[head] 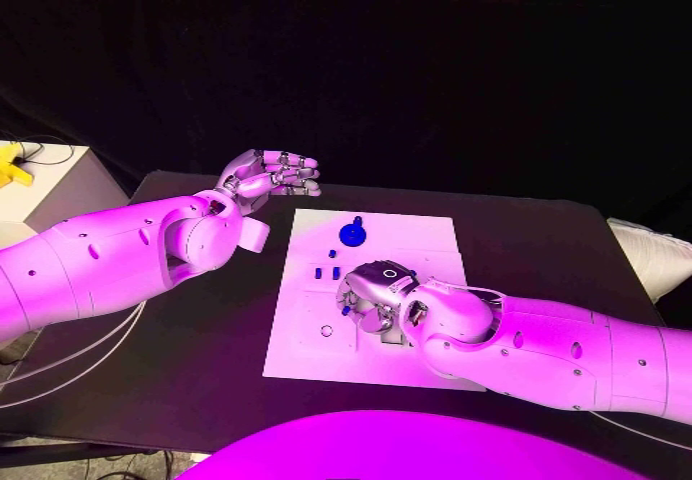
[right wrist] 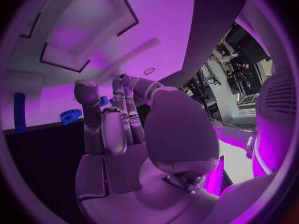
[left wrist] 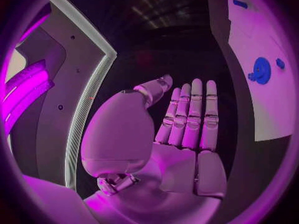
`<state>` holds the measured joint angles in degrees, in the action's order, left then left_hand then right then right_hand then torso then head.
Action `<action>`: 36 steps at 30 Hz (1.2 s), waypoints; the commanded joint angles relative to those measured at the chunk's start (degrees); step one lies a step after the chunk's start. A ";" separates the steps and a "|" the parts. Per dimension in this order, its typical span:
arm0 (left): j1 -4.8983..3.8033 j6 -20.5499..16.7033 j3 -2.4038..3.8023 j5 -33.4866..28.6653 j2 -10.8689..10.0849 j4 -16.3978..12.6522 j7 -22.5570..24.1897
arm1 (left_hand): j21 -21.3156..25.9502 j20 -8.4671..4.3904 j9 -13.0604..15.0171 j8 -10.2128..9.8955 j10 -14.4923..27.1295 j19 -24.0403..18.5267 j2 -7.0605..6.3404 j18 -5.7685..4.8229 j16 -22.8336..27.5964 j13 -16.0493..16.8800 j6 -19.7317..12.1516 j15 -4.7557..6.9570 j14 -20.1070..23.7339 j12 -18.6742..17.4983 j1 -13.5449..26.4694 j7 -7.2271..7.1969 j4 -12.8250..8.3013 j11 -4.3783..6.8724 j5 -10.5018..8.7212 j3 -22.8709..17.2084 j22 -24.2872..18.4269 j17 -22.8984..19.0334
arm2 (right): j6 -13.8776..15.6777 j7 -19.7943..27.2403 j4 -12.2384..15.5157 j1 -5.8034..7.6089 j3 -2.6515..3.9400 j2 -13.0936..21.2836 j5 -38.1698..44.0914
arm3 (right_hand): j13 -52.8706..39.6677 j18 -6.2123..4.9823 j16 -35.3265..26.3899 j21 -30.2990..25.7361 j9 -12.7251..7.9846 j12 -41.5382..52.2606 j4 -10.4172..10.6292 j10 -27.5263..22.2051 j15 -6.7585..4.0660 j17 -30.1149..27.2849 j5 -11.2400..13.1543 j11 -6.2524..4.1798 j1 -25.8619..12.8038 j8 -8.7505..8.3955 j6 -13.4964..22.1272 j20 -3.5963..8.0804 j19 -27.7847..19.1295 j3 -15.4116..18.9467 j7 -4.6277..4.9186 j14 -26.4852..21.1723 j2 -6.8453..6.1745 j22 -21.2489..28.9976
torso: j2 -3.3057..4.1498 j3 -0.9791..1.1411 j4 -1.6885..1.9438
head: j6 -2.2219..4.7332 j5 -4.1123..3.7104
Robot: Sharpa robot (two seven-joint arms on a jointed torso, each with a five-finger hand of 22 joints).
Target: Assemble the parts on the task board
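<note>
While the black bench [head: 548, 240] fills most of the head view, the white task board [head: 418, 250] lies at its middle. The right hand [head: 378, 298] sits low over the board's centre with its fingers bent downward; whether it holds anything cannot be told from above, and its own wrist view shows the fingers [right wrist: 102, 129] partly curled with a small blue part seen at their tips. The left hand [head: 267, 176] hangs above the bench beyond the board's far left corner, fingers a little curled, holding nothing. A round blue part [head: 352, 234] rests near the board's far edge. Smaller blue parts [head: 326, 271] lie just left of the right hand.
</note>
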<state>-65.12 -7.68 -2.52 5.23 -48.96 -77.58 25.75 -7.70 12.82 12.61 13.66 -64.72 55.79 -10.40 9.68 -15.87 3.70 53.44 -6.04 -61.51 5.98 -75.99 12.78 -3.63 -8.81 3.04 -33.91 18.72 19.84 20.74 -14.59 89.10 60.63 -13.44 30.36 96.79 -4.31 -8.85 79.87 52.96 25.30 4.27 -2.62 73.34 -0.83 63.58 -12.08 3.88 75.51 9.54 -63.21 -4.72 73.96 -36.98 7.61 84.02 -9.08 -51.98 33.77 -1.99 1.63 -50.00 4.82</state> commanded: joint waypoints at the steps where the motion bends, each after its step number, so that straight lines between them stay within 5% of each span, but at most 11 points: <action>1: -0.07 0.92 0.06 -0.12 0.02 -0.18 0.27 | -0.22 0.06 -0.06 0.22 0.29 -0.17 0.35 0.53 -0.20 0.03 -0.49 -0.08 0.43 0.32 -0.04 -0.10 -0.08 -0.14 0.26 0.30 0.05 0.07 | -0.81 1.27 0.11 -0.21 -0.12 0.11 0.28 | 0.53 0.61 0.20 -0.84 -0.26 -0.82 0.24 -2.57 0.42 0.13 0.10 0.63 -1.11 -0.71 1.72 -0.28 -0.73 0.55 0.81 1.11 -1.03 0.54 | -0.05 0.00 -0.02 | 0.00 0.01; 9: -0.07 0.84 0.06 -0.11 -0.15 -0.25 0.25 | -0.22 0.06 -0.06 0.22 0.29 -0.17 0.35 0.53 -0.20 0.03 -0.49 -0.08 0.43 0.32 -0.04 -0.10 -0.08 -0.14 0.26 0.30 0.05 0.07 | 1.51 2.25 0.48 -0.22 -0.13 0.64 -0.51 | 0.68 -0.18 -0.26 -5.15 -1.43 -0.43 0.75 -11.15 1.65 -1.19 0.27 1.97 -2.38 -3.51 6.35 -1.57 -2.55 3.09 1.25 0.50 -4.39 4.09 | -0.01 0.00 -0.02 | 0.00 0.09; 18: -0.07 0.86 0.06 -0.10 -0.27 -0.29 0.19 | -0.19 0.08 -0.11 0.31 0.40 -0.23 0.37 0.53 -0.34 0.03 -0.61 -0.11 0.61 0.34 -0.02 -0.07 -0.07 -0.17 0.26 0.29 0.04 0.12 | 3.26 2.01 0.93 -0.22 -0.12 1.38 -0.66 | 0.64 -0.36 -0.45 -6.34 -1.62 -0.27 0.73 -12.45 1.74 -1.64 0.26 2.11 -1.98 -3.89 6.86 -1.68 -2.94 3.95 1.33 0.35 -4.51 5.09 | -0.02 0.02 0.01 | 0.00 0.02; 27: -0.07 1.02 0.05 -0.10 -0.37 -0.29 0.07 | -0.19 0.08 -0.11 0.31 0.40 -0.23 0.37 0.53 -0.34 0.03 -0.61 -0.11 0.61 0.34 -0.02 -0.07 -0.07 -0.17 0.26 0.29 0.04 0.12 | 8.47 2.37 3.64 0.03 -0.01 4.30 -2.27 | 0.60 -0.38 -0.45 -6.44 -1.64 -0.16 0.75 -12.59 1.75 -1.60 0.13 2.14 -1.85 -3.92 6.85 -1.69 -2.92 4.11 1.45 0.35 -4.45 5.16 | -0.09 -0.04 -0.03 | 0.00 -0.29; 36: -0.07 1.09 0.05 -0.09 -0.39 -0.25 0.00 | -0.19 0.08 -0.11 0.31 0.40 -0.23 0.37 0.53 -0.34 0.03 -0.61 -0.11 0.61 0.34 -0.02 -0.07 -0.07 -0.17 0.26 0.29 0.04 0.12 | 7.75 10.07 8.71 3.19 1.10 11.82 -12.50 | 0.34 -0.05 -0.39 -5.03 -1.78 2.35 1.16 -9.86 1.68 -1.53 0.23 2.07 -1.15 -3.86 6.18 -1.62 -1.90 4.07 1.96 0.41 -3.81 3.59 | -0.19 -0.12 -0.09 | 0.00 -1.08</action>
<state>-65.12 -7.57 -2.53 5.24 -49.41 -77.70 25.53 -7.70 12.82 12.56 13.63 -64.72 55.79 -10.40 9.69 -15.87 3.70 53.24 -6.26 -61.31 5.98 -76.00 12.57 -3.63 -8.81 3.04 -33.91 18.71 19.90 28.12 -9.98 97.28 63.64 -12.36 41.89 89.68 -4.03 -8.86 79.65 47.75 23.60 6.30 -1.74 63.24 0.41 61.99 -12.20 5.80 74.07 5.85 -57.10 -6.23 71.65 -32.95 9.36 84.02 -12.84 -48.22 33.64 -2.02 1.60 -50.00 3.97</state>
